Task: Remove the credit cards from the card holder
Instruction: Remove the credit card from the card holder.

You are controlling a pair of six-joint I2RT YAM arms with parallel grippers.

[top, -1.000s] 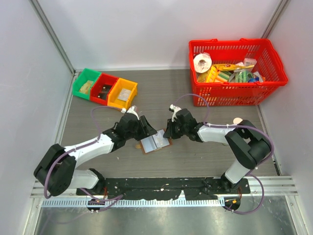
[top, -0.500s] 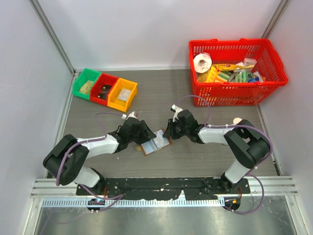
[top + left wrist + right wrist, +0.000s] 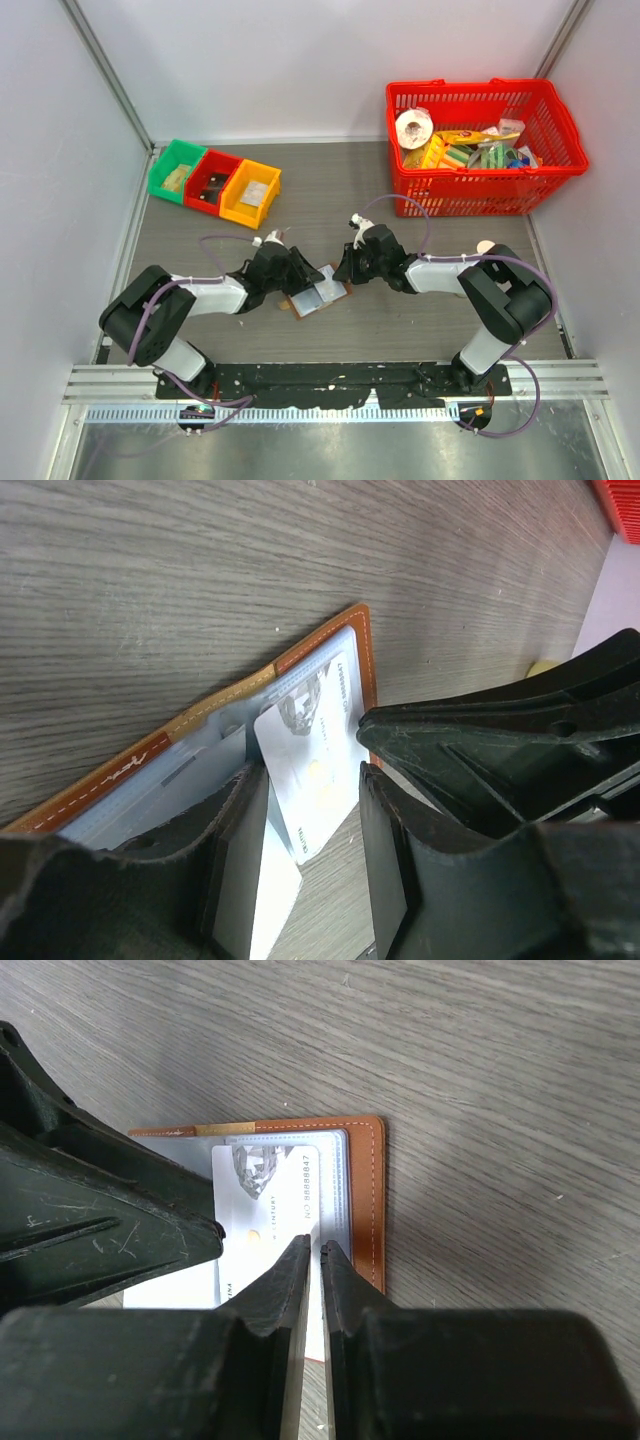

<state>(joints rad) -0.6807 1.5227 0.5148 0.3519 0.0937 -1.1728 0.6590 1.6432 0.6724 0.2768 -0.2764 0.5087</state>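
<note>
Working a credit card [image 3: 312, 765] out of the open card holder [image 3: 366, 1200] on the table [image 3: 500, 1080], right gripper [image 3: 312, 1252] nearly closed atop it, left gripper [image 3: 310, 810] parted astride its corner; next, probably pinch and slide clear.

A grey wood-grain table [image 3: 330, 180] is enclosed by pale walls [image 3: 300, 60]. At its far right corner stands a red mesh basket [image 3: 470, 196], filled with a white roll [image 3: 413, 127], yellow packets [image 3: 440, 150] and green items [image 3: 495, 156]. At the far left, three small bins sit touching in a slanted row: a green bin [image 3: 156, 184], a red bin [image 3: 200, 207] and a yellow bin [image 3: 240, 213], each holding small objects too unclear to name.
</note>
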